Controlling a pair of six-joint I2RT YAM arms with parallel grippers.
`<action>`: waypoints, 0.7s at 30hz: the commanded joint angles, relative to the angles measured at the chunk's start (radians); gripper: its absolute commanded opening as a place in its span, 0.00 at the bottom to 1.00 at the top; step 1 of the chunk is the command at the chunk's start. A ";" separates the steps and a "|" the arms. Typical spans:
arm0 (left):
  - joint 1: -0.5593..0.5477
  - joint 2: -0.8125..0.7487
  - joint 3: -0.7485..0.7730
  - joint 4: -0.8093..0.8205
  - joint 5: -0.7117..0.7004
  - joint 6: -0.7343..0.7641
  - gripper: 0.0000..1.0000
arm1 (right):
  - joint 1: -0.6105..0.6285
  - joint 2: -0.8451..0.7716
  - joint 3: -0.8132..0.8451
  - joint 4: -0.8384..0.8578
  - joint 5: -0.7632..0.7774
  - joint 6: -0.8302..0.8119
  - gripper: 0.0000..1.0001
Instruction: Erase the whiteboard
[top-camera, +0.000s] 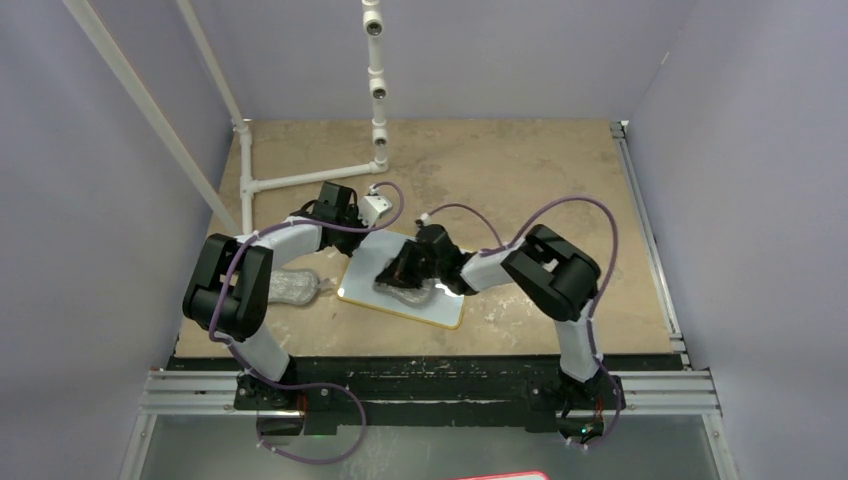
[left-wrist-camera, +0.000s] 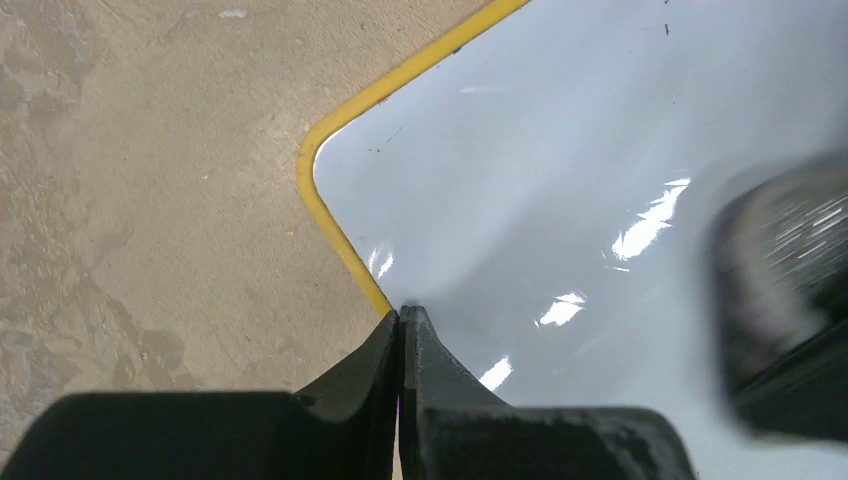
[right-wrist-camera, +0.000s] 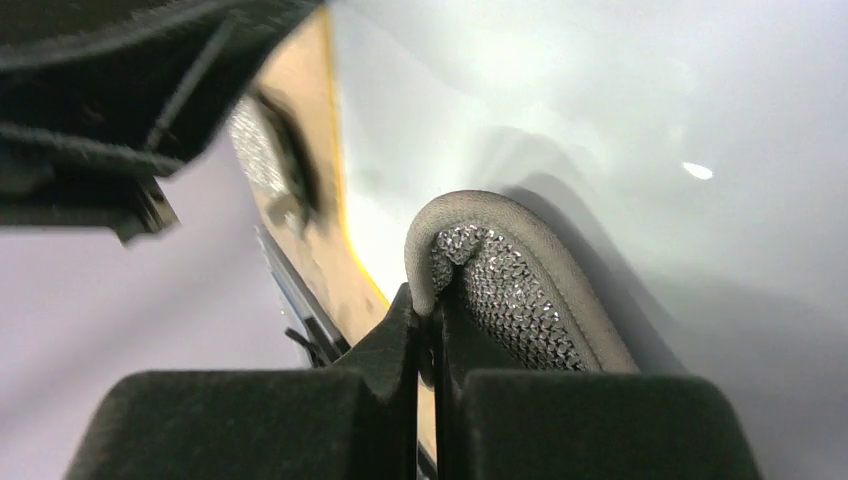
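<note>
The whiteboard (top-camera: 440, 310) lies flat at the table's middle, white with a yellow rim, no marks visible on the parts that show. My right gripper (top-camera: 405, 270) is shut on the rim of a grey oval cloth pad (right-wrist-camera: 520, 290) and holds it on the board (right-wrist-camera: 600, 120). My left gripper (left-wrist-camera: 402, 315) is shut on the board's edge (left-wrist-camera: 330, 210) near a rounded corner. In the top view the left gripper (top-camera: 372, 228) sits at the board's far left corner.
A second grey pad (top-camera: 292, 288) lies on the table left of the board, by the left arm's elbow. A white pipe frame (top-camera: 300, 180) stands at the back left. Purple walls close in both sides.
</note>
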 joint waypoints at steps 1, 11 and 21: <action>-0.006 0.033 -0.048 -0.141 0.012 0.003 0.00 | -0.114 -0.180 -0.276 -0.083 0.035 -0.043 0.00; -0.006 0.025 -0.050 -0.140 0.001 0.001 0.00 | -0.088 -0.139 -0.147 -0.171 0.058 -0.182 0.00; -0.006 0.031 -0.039 -0.140 -0.017 0.007 0.00 | -0.031 -0.106 -0.151 -0.210 -0.057 -0.263 0.00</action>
